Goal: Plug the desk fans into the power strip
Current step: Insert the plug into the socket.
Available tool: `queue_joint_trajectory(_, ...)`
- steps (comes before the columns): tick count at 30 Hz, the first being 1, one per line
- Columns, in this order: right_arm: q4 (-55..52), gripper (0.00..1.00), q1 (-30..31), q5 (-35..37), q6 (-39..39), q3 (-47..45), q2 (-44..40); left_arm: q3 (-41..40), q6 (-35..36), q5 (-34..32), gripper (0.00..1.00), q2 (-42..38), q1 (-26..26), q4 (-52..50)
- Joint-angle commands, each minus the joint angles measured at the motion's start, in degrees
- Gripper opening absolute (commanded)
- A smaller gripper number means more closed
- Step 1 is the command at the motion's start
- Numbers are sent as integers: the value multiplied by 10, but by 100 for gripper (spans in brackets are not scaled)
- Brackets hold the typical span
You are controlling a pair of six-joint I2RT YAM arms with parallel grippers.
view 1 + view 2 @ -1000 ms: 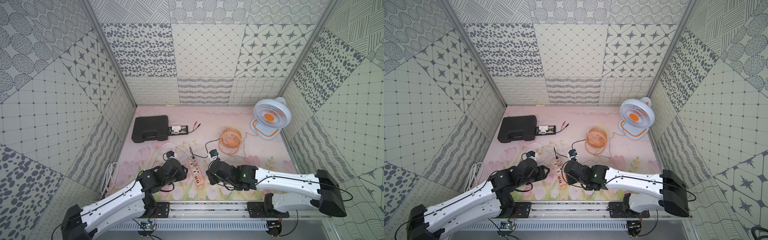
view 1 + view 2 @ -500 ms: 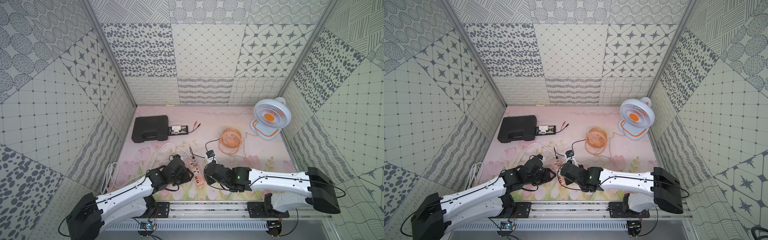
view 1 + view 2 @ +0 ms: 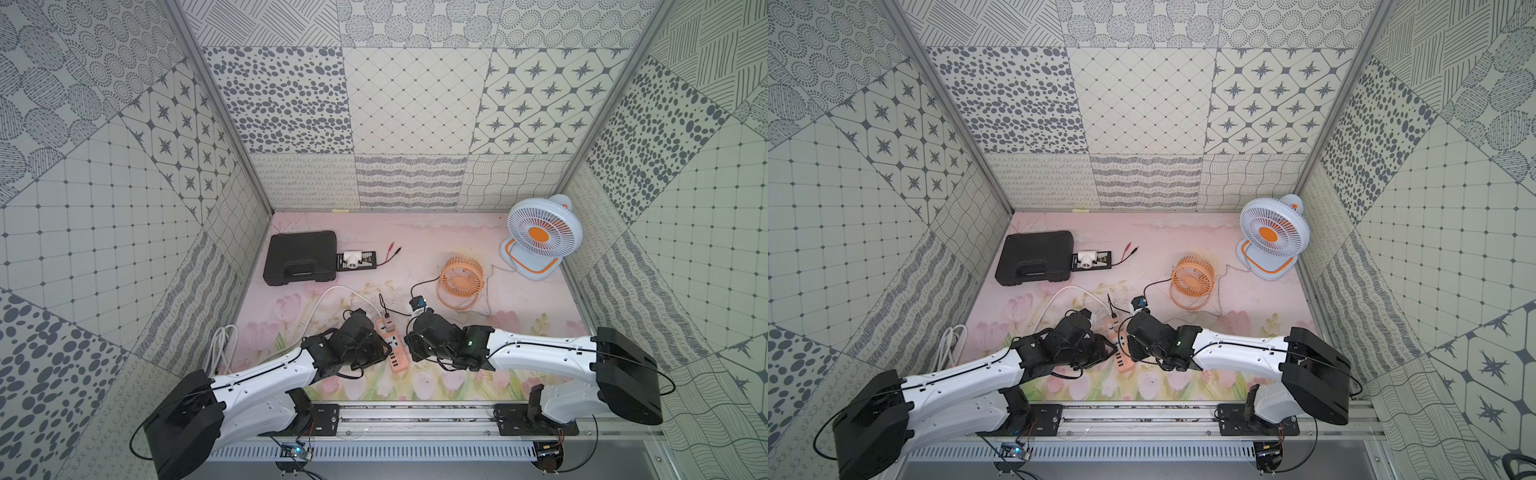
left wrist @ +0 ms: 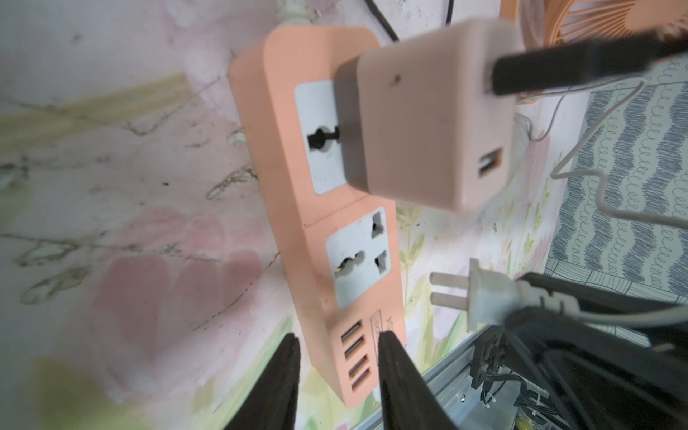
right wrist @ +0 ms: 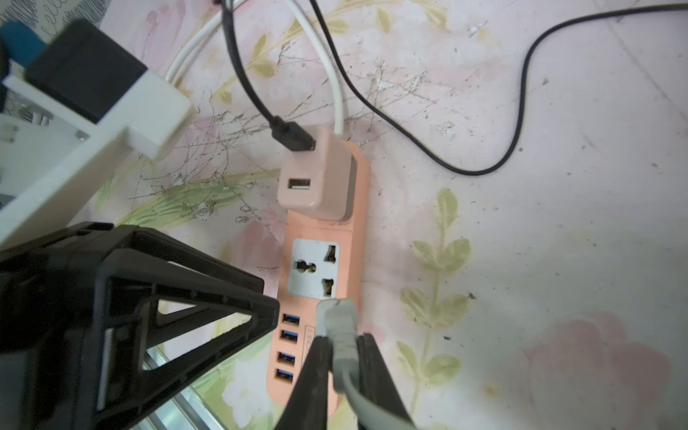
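**Plug poised at the free socket.** The power strip (image 3: 392, 347) lies flat on the counter (image 3: 415, 245) between the two arms. Its long axis runs from the robot's rail toward the back wall, with the USB row nearest the rail and the cord end farthest. An adapter (image 4: 428, 119) fills the far socket. The free socket (image 4: 359, 257) sits mid-strip, face up.

The right tool (image 5: 342, 338) is clamped on the grey-white plug (image 5: 337, 320), whose thin cord seems to run back to the desk fan (image 3: 544, 235). In the left wrist view the two pins point at the strip from the right arm's side, just beside the free socket and apart from it. The coming move is judged to be a short push into that face.

The left tool (image 4: 338, 337) straddles the USB end, narrowly parted. One finger (image 4: 286, 379) leaves a sliver of counter beside the strip, so no firm grip is evident.
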Motion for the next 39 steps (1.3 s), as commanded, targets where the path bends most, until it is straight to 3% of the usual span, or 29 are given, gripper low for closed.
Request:
queue_joint_trajectory(1,45,0,2,-11,-18,-3,17,-1,-12,16,39,13,12,44)
queue_joint_trajectory(39,47,0,10,30,-36,45,89,10,-1,6,28,51,44,48)
